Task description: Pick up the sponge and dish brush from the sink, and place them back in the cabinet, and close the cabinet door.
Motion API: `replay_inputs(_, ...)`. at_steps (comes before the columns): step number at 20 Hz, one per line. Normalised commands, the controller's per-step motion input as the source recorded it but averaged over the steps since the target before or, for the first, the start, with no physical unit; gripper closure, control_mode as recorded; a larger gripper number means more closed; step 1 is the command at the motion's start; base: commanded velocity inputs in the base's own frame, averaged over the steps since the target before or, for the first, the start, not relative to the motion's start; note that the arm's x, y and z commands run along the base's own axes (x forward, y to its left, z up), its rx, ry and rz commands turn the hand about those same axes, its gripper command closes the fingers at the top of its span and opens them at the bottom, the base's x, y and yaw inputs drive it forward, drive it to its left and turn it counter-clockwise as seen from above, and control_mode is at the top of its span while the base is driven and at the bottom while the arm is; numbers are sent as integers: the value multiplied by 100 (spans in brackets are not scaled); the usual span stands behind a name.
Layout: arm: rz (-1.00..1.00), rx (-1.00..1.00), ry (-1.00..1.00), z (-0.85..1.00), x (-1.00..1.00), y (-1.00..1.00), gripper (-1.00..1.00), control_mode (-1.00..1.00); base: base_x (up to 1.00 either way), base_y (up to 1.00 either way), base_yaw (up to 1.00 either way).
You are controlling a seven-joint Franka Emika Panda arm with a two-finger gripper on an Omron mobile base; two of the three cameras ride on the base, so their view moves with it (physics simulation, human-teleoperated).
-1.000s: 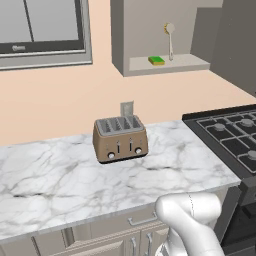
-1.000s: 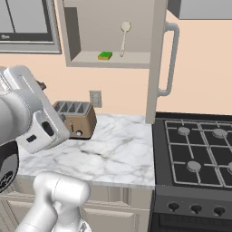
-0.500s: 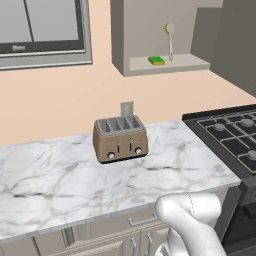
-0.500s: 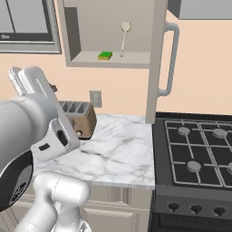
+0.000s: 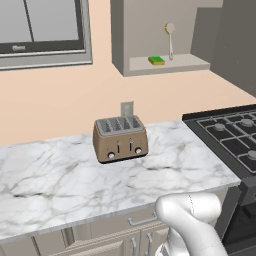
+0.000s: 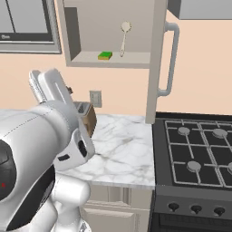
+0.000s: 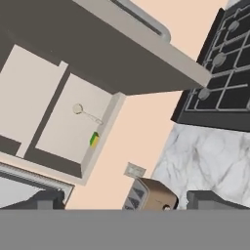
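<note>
Standing open, the cabinet door (image 6: 156, 59) lay above and ahead of the gripper (image 7: 124, 205), edge-on toward it, its long silver handle (image 6: 170, 56) running vertically on the far face. Sponge (image 6: 105, 55) and dish brush (image 6: 124, 37) already sat inside the cabinet (image 6: 77, 59), the brush upright beside the sponge. Fingers (image 7: 46, 200) stood wide apart, holding nothing. Judged remaining: swinging the door shut, pushing from the stove (image 6: 195, 149) side.

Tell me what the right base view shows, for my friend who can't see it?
An open wall cabinet holds a green sponge lying on its shelf and a dish brush standing beside it, with the cabinet door swung wide open. Below are a marble counter and a black stove; the white robot arm fills the left foreground.
</note>
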Motion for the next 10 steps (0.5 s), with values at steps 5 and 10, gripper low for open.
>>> replay_inputs(5,-2,4,-3,3,-4,-34,-100,-100,0,0,0)
replay_inputs(10,-4,5,-1,9,0,-24,-100,-100,0,0,0)
